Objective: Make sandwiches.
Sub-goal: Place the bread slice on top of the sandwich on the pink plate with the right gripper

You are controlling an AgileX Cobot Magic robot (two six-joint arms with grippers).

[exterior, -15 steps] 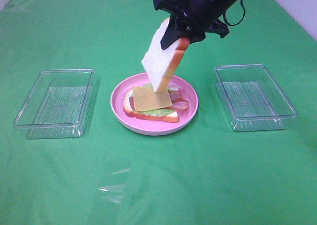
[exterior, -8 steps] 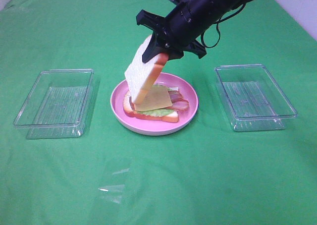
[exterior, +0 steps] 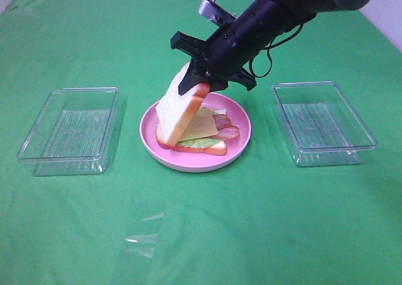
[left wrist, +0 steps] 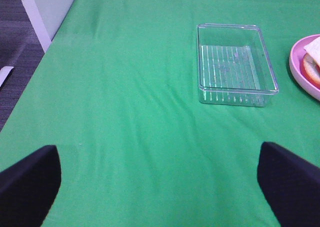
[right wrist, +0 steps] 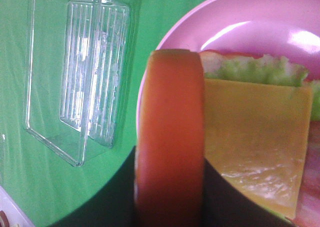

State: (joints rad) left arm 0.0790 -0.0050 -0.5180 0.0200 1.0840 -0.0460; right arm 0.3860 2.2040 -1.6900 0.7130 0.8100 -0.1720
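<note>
right gripper [exterior: 202, 78] reaching in over the middle of the green cloth [exterior: 201, 235], clenched on the upper edge of a white bread slice [exterior: 179, 109]; slice tilted steeply, lower edge down at the left side of the pink plate [exterior: 242, 118], leaning over the stack beneath; orange-brown crust [right wrist: 170, 137] seen edge-on in the right wrist view, pinched between the two dark jaws.

stack on the plate: bottom bread slice [exterior: 210, 149] lowest, pale green lettuce [exterior: 202, 142] showing at its front edge, reddish bacon strips [exterior: 227, 129] poking out toward the right, yellow cheese square [exterior: 201, 127] on top, partly under the tilted slice; cheese and frilled lettuce edge [right wrist: 260, 69] plain in the right wrist view as well.

clear tray [exterior: 70, 129] well to the left of the plate, second clear tray [exterior: 321, 123] to the right, both flat on the cloth and apart from the plate.

left gripper [left wrist: 160, 179] hovering high over bare cloth, released, two dark fingertips [left wrist: 30, 179] spread wide at the frame corners with nothing between; left tray [left wrist: 235, 64] and a sliver of the plate rim [left wrist: 296, 67] visible beyond it.
</note>
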